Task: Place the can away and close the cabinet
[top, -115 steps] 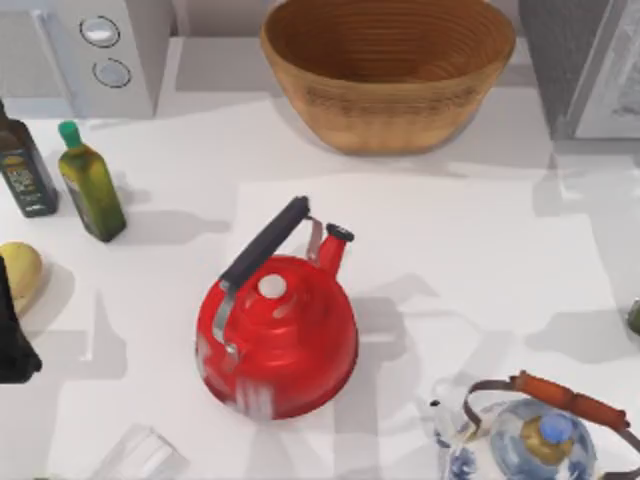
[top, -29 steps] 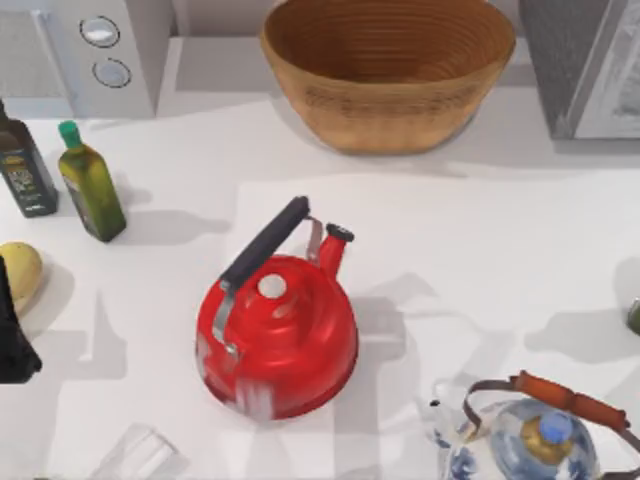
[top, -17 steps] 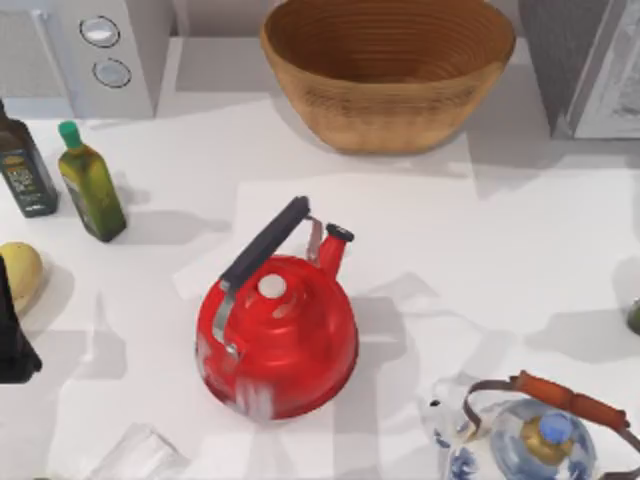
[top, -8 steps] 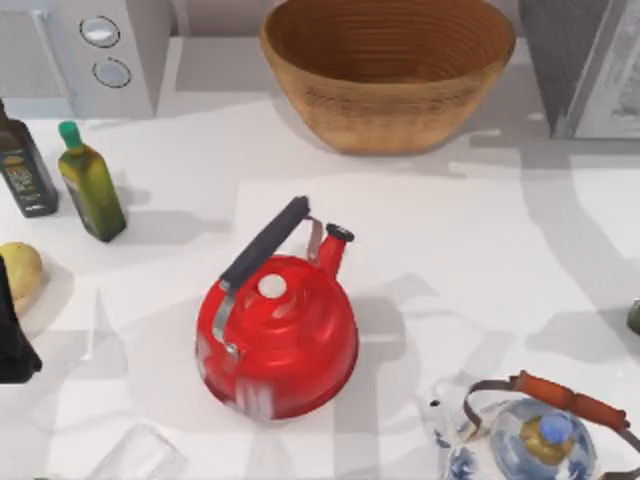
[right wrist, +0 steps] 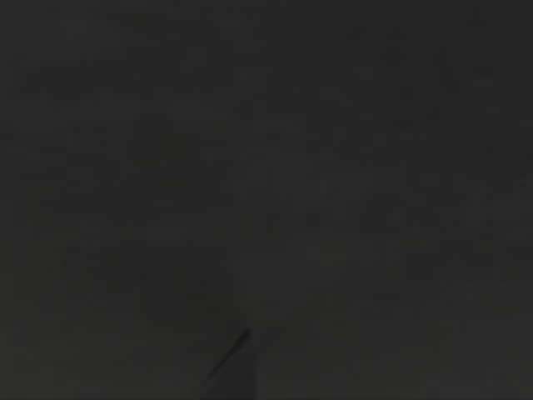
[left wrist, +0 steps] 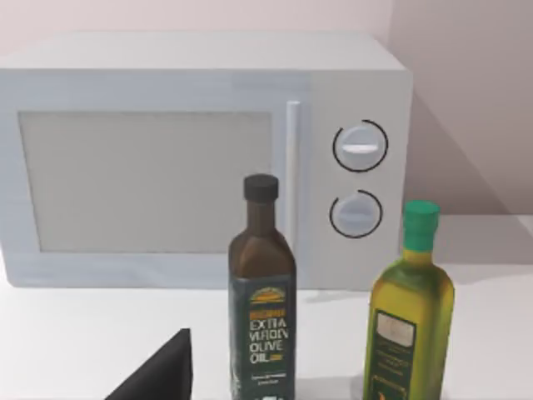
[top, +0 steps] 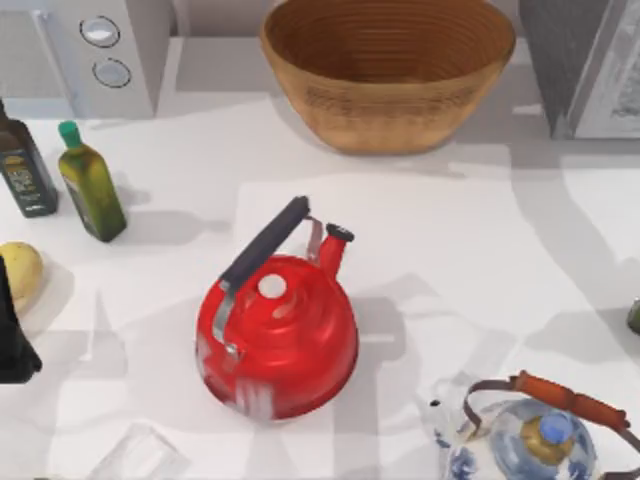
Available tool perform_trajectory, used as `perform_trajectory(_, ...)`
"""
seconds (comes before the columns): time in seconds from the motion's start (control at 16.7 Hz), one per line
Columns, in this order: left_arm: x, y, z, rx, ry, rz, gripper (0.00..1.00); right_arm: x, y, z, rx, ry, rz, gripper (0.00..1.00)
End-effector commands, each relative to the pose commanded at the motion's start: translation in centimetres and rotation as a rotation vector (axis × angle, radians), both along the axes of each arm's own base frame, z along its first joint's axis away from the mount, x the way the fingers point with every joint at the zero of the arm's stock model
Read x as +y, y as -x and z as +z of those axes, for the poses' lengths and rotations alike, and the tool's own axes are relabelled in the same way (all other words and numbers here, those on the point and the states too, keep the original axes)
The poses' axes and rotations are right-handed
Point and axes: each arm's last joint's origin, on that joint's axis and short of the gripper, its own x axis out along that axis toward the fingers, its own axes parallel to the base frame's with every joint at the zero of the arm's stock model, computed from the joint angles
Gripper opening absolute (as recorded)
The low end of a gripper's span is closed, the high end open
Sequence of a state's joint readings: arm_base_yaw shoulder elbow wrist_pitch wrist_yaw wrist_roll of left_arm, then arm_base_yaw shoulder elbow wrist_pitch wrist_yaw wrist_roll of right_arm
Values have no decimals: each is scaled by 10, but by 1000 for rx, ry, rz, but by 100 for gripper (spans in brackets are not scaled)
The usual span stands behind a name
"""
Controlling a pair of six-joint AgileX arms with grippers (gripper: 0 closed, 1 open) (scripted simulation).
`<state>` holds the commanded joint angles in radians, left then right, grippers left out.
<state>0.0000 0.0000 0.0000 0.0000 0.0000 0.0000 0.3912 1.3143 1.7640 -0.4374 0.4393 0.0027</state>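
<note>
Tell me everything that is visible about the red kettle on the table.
The red kettle stands upright on the white table, a little left of the middle in the top view. Its body is round, glossy and looks like enamelled metal. It has a small white knob on the lid, a short red spout with a dark tip, and a black grip on a grey metal bail arching over the top. Nothing touches it but the table.

Even, bright light falls on the white surface (top: 500, 260) from above, with soft grey shadows lying right of the red kettle (top: 277, 335) and the green oil bottle (top: 90, 182). A blurred smear marks the kettle's lower left side. The right wrist view is dark.
</note>
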Motion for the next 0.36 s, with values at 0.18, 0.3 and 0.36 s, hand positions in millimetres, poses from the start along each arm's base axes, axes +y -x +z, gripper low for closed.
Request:
perform_trajectory(0.18, 0, 0, 0, 0, 0, 0, 100, 0, -25, 0, 1, 0, 0, 100)
perform_trajectory(0.3, 0, 0, 0, 0, 0, 0, 100, -1, -37, -1, 1, 0, 0, 100)
perform_trajectory(0.36, 0, 0, 0, 0, 0, 0, 100, -1, -38, -1, 0, 0, 0, 100)
